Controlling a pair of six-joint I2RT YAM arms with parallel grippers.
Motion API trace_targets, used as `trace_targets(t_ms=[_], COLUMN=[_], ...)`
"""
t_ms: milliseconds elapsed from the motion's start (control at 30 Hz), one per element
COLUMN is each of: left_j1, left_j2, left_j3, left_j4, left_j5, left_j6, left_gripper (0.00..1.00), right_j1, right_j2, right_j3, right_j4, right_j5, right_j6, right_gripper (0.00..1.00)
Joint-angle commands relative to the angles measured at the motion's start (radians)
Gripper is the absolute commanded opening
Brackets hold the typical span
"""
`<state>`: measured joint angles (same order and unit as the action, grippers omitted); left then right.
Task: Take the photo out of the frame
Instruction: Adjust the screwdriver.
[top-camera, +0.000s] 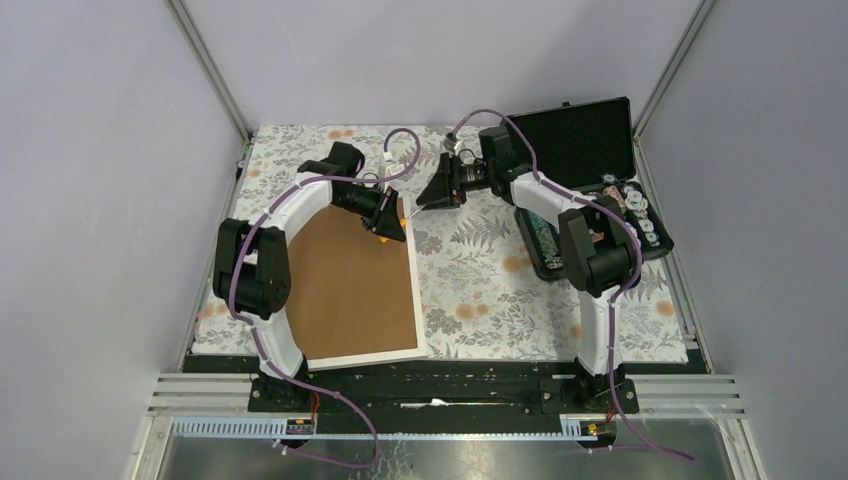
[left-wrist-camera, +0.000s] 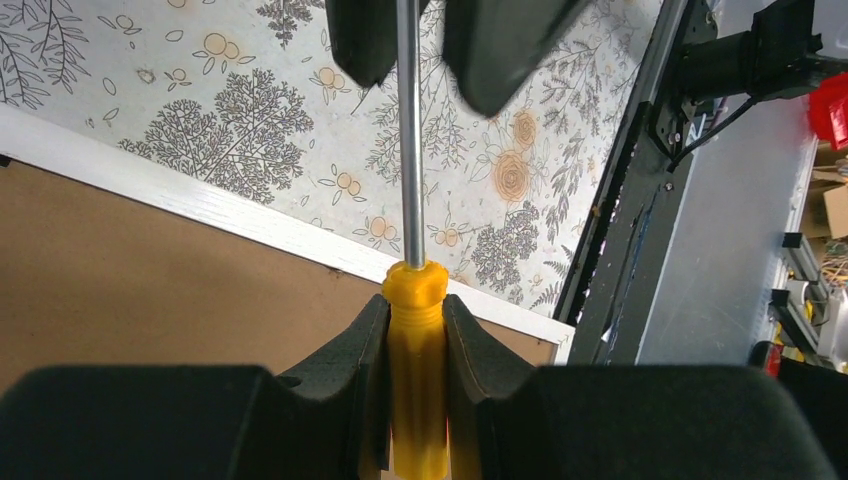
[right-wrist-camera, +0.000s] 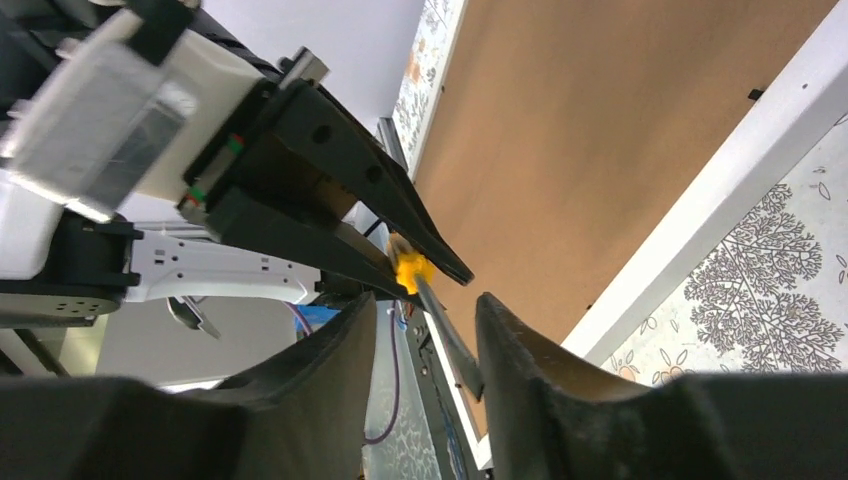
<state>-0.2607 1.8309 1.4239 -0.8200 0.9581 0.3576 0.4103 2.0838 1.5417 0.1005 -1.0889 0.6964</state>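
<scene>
The frame lies face down at the left of the table, brown fibreboard back up, thin white border round it. It also fills the top of the right wrist view. The photo is hidden. My left gripper hovers over the frame's far right corner, shut on the yellow handle of a screwdriver. The steel shaft points toward my right gripper. That gripper is open, its fingers on either side of the shaft's tip, not closed on it.
An open black foam-lined case holding small tools stands at the far right, behind the right arm. A floral cloth covers the table. Metal rails run along the near edge.
</scene>
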Motion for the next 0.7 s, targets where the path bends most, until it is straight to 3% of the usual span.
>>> trace_targets(t_ms=[0,133,267,333,433,533,633,667], left_j1=[-0.013,-0.017,-0.019,-0.019,0.005,0.063,0.137,0.167], left_j2=[-0.067,-0.064,-0.062,-0.065,-0.073,-0.101,-0.125,-0.132], left_j3=[0.053,0.053,0.062,0.063,0.065,0.035,-0.024,-0.057], left_j4=[0.01,0.01,0.009,0.01,0.036,0.184,0.421,0.578], left_j5=[-0.02,-0.032,-0.02,-0.018,0.017,0.061,0.166,0.195], left_j6=[0.056,0.061,0.071,0.074,0.035,-0.151,-0.497,-0.649], left_gripper=[0.0,0.0,0.0,0.0,0.18,0.42,0.57,0.63], right_j1=[0.021,0.021,0.021,0.021,0.016,-0.001,-0.029,-0.036], right_j2=[0.004,0.003,0.001,-0.001,-0.013,-0.029,-0.027,-0.022], right_j3=[0.055,0.061,0.073,0.079,0.079,0.065,0.065,0.077], right_j4=[-0.092,-0.094,-0.094,-0.086,-0.025,0.121,0.307,0.369], right_j5=[0.003,0.0,0.004,0.008,0.029,0.065,0.11,0.13], right_j6=[-0.085,-0.087,-0.084,-0.078,-0.043,0.058,0.246,0.296], right_gripper=[0.43,0.27,0.04,0.0,0.0,0.0,0.0,0.0])
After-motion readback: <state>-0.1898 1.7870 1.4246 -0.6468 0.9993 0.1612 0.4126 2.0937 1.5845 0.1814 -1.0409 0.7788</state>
